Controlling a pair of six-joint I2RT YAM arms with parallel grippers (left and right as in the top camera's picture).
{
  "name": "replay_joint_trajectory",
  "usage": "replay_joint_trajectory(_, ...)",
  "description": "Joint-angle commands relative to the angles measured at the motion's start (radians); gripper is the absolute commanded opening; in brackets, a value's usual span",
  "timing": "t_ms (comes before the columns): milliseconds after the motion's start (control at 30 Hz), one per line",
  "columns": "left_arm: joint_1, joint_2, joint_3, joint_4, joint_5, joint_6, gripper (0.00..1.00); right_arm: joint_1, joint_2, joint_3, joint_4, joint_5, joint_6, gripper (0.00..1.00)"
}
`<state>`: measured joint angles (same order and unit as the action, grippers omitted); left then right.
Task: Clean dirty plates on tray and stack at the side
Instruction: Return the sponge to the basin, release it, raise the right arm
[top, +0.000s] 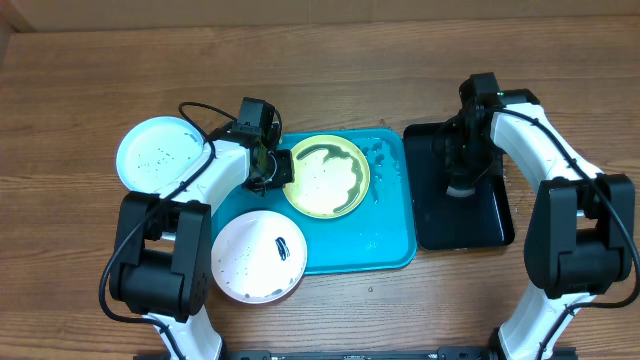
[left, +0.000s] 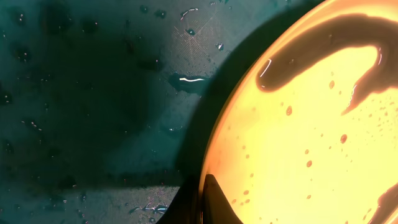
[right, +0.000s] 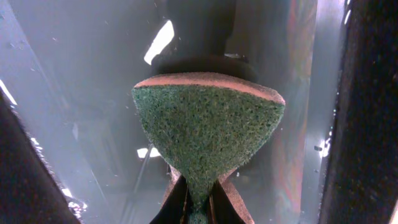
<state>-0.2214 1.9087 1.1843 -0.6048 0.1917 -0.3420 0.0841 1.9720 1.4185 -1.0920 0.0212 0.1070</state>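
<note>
while the left claw (top: 274, 170) pinches the left rim of the lime-green plate (top: 327, 180), we see that plate lying on the far middle of the tray (top: 390, 245), which sits at the centre of the desk (top: 80, 80). from the left wrist view the claw (left: 203, 200) is closed tight, with the plate's edge caught between its two dark tips. a broad dark smear (top: 318, 152) curves along the far side of the plate's pale centre, and small specks dot the rest of it. water droplets (top: 378, 152) bead on the tray to the right of the plate.

we find the bluish-white plate (top: 160, 153) off the tray, on the desk to the far left. the white plate (top: 250, 262) lies over the tray's near left corner, partly out over the desk, with a small dark mark (top: 283, 247) on its white centre.

on the right, the right claw (top: 460, 188) hangs over the black tray (top: 490, 215), which stands just beside the turquoise one. its tips (right: 199, 200) are closed on a sponge (right: 208, 124), squeezing the lower end so the green scouring face fans out above, edged with a pinkish layer.
</note>
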Motion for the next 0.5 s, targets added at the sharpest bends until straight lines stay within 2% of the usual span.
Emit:
replay_joint_trajectory(0, -0.002, 0.001, -0.005, -0.001, 0.000, -0.009, 0.04, -0.005, -0.015, 0.039, -0.016, 0.022, -0.004, 0.11)
replay_joint_trajectory(33, -0.002, 0.001, -0.005, -0.001, 0.000, -0.009, 0.04, -0.006, -0.015, 0.067, -0.039, 0.022, -0.004, 0.16)
replay_joint_trajectory(100, -0.002, 0.001, -0.005, -0.004, 0.000, -0.009, 0.05, -0.010, -0.016, 0.123, -0.079, 0.022, -0.004, 0.38)
replay_joint_trajectory(167, -0.002, 0.001, -0.005, -0.010, 0.000, -0.009, 0.08, -0.020, -0.016, 0.206, -0.133, 0.023, -0.003, 0.66)
replay_joint_trajectory(233, -0.002, 0.001, -0.005, -0.015, 0.000, -0.001, 0.08, -0.039, -0.016, 0.282, -0.174, 0.028, -0.003, 0.86)
replay_joint_trajectory(333, -0.002, 0.001, -0.005, -0.021, -0.010, -0.002, 0.09, -0.087, -0.016, 0.357, -0.203, 0.071, -0.002, 0.88)
replay_joint_trajectory(467, -0.002, 0.001, -0.005, -0.026, -0.015, -0.002, 0.11, -0.183, -0.015, 0.370, -0.193, 0.079, 0.001, 0.90)
